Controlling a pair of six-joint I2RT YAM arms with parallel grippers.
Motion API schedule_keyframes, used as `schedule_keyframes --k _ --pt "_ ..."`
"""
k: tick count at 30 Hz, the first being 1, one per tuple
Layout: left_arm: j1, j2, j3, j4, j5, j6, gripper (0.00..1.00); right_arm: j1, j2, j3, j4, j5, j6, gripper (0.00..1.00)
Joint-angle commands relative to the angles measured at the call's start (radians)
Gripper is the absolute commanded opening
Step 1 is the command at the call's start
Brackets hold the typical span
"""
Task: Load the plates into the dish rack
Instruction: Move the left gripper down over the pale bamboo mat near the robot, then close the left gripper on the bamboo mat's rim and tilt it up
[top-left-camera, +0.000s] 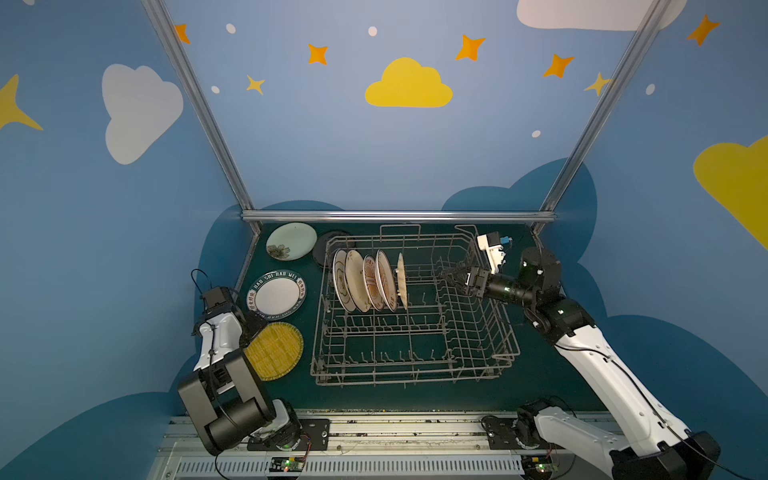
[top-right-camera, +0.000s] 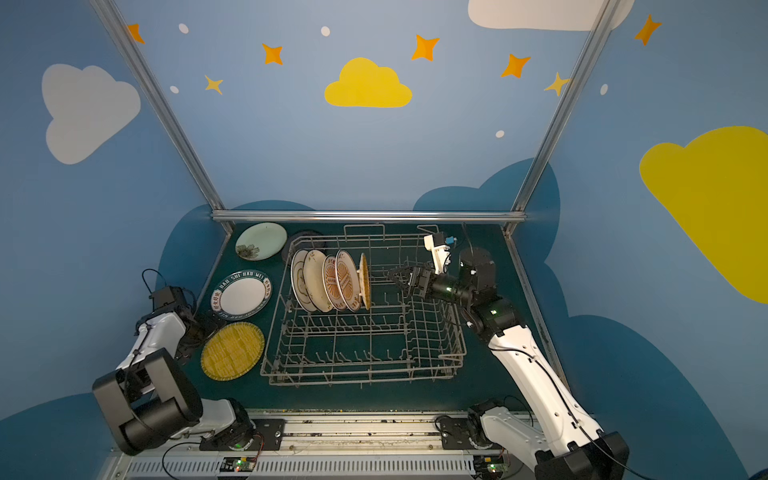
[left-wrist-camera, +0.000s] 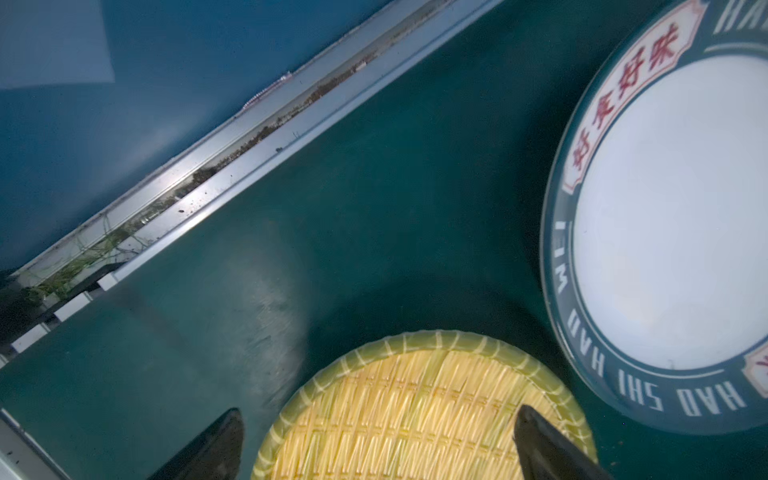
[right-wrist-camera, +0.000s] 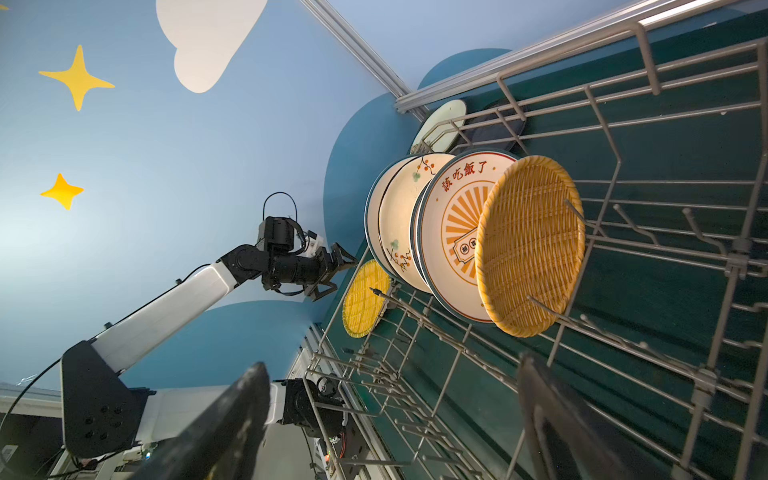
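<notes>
The grey wire dish rack (top-left-camera: 395, 379) stands mid-table, with several plates (top-left-camera: 365, 284) upright in its far left row. The nearest of them to my right gripper is a woven plate (right-wrist-camera: 532, 245), and a sunburst plate (right-wrist-camera: 453, 232) stands behind it. Left of the rack lie a yellow woven plate (top-left-camera: 276, 351), a dark lettered-rim plate (top-left-camera: 277, 294), a pale green floral plate (top-left-camera: 291, 241) and a black plate (top-left-camera: 322, 249). My left gripper (left-wrist-camera: 380, 415) hangs open over the yellow plate's edge (left-wrist-camera: 415, 399), holding nothing. My right gripper (right-wrist-camera: 392, 365) is open and empty above the rack's right side (top-left-camera: 451, 275).
An aluminium rail (top-left-camera: 399, 215) and blue walls close the back and sides. The left wall rail (left-wrist-camera: 249, 137) runs close to my left gripper. Upright tines (top-left-camera: 399, 357) fill the rack's front rows. Both arm bases sit on the front track (top-left-camera: 395, 428).
</notes>
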Motion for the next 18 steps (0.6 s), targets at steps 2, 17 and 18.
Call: schedule_keyframes --k 2,17,18 --pt "0.006 0.049 0.025 -0.007 0.042 0.063 1.0 -0.004 -0.029 -0.013 0.021 -0.009 -0.001 0.91" --pt "0.016 0.043 -0.001 -0.026 0.304 0.059 1.0 -0.015 -0.096 -0.041 0.008 0.015 -0.02 0.91" --pt "0.017 0.03 -0.013 -0.015 0.334 0.053 1.0 -0.015 -0.1 -0.042 0.009 0.017 -0.019 0.91"
